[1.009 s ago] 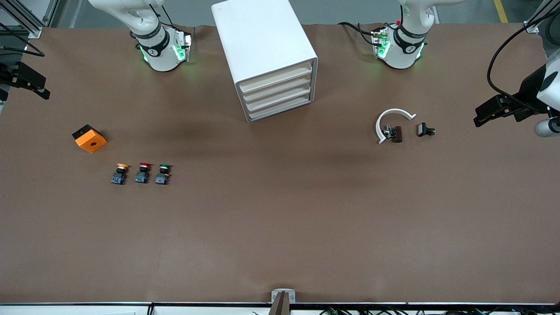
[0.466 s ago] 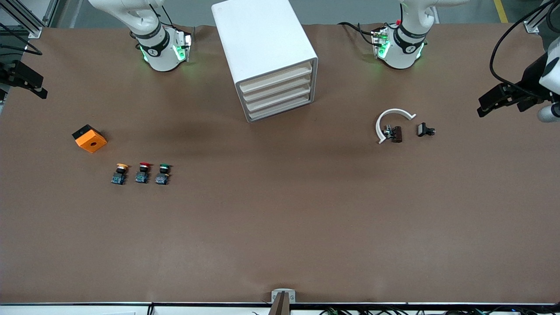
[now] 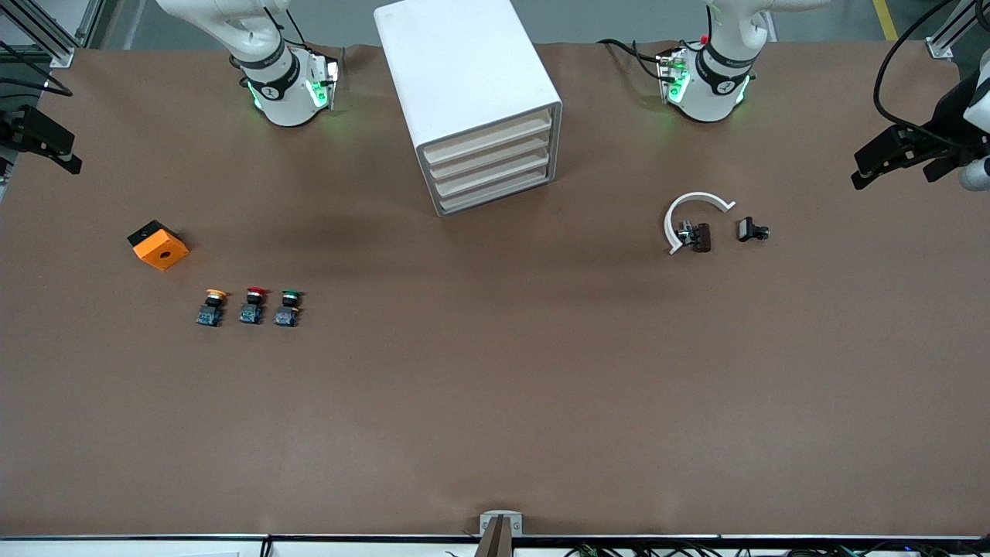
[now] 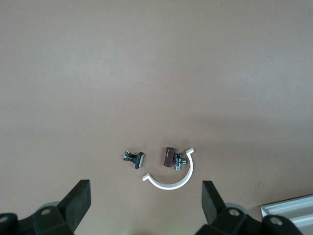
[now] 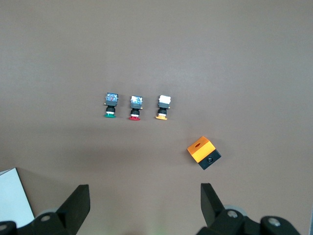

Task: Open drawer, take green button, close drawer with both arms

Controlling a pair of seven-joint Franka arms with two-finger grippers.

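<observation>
At table's back middle the cabinet [image 3: 472,100] sat w/ all drawers shut, incl. the drawer [image 3: 489,141]. Green button [image 3: 287,308] lay at abt 8 o'clock from it, beside the red button [image 3: 251,307]. Left gripper [image 3: 901,155] hung at 3 o'clock, jaws wide, empty. Right gripper [image 3: 39,139] at 9 o'clock, likewise agape, empty.
</observation>
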